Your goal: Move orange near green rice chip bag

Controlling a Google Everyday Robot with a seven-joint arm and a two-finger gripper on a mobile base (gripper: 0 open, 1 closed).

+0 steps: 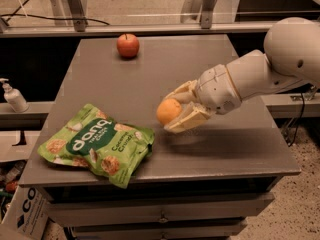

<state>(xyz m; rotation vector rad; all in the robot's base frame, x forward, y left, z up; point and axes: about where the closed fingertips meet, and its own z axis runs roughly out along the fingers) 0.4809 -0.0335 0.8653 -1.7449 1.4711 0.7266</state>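
Observation:
The orange [168, 111] is small and round, held between the cream fingers of my gripper [176, 110] a little above the grey table [150, 69]. The gripper is shut on it and reaches in from the right on a white arm [260, 74]. The green rice chip bag [97, 144], crinkled light green with white "dang" lettering, lies flat at the table's front left. The orange hangs just right of the bag's right edge, a small gap apart.
A red apple [128, 45] with a stem stands at the table's back, left of centre. A white pump bottle [13, 96] stands on a ledge to the left. Drawers [160, 216] lie below the table front. Metal frame legs stand behind the table.

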